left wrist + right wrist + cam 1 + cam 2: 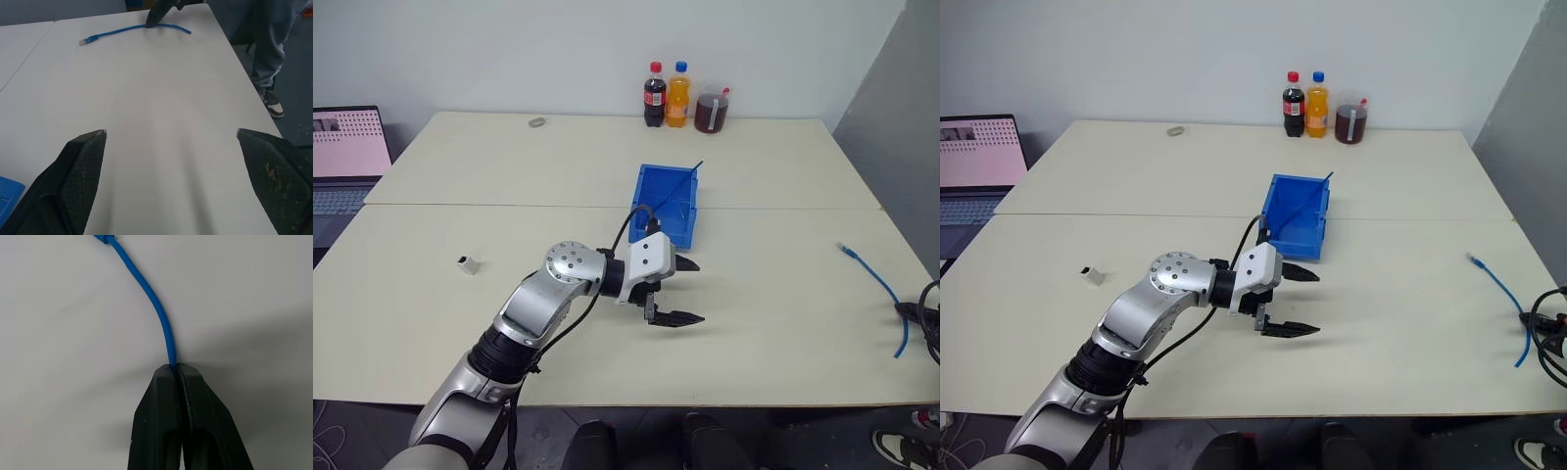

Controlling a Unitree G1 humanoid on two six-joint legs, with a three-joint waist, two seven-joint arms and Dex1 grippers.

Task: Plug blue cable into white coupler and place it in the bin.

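1. Head views: my left gripper (pixel 677 291) hangs mid-bench, just in front of the blue bin (pixel 658 189), jaws spread wide and empty. The white coupler (pixel 468 264) sits alone on the bench (pixel 764 323), well off to the left. The blue cable (pixel 876 281) lies near the right edge, plug end toward the bench's middle. My right gripper (pixel 1540 320) shows at that edge, on the cable's near end. Soda bottles (pixel 666 95) stand at the back; a laptop (pixel 347 157) sits far left.

2. Left wrist view: spread fingertips (pixel 85 147) frame bare bench; beyond lie the cable (pixel 122 32), a dark fingertip pressed on it, and a person's legs (pixel 266 44).

3. Right wrist view: my right jaws are clenched on the cable (pixel 154 303), pinching it a good way back from the plug.

4. Step in hand, I judge: cable pick-up, grasp just made. Next calls for lifting the cable and fetching the coupler with my left gripper; cable and coupler lie well apart.
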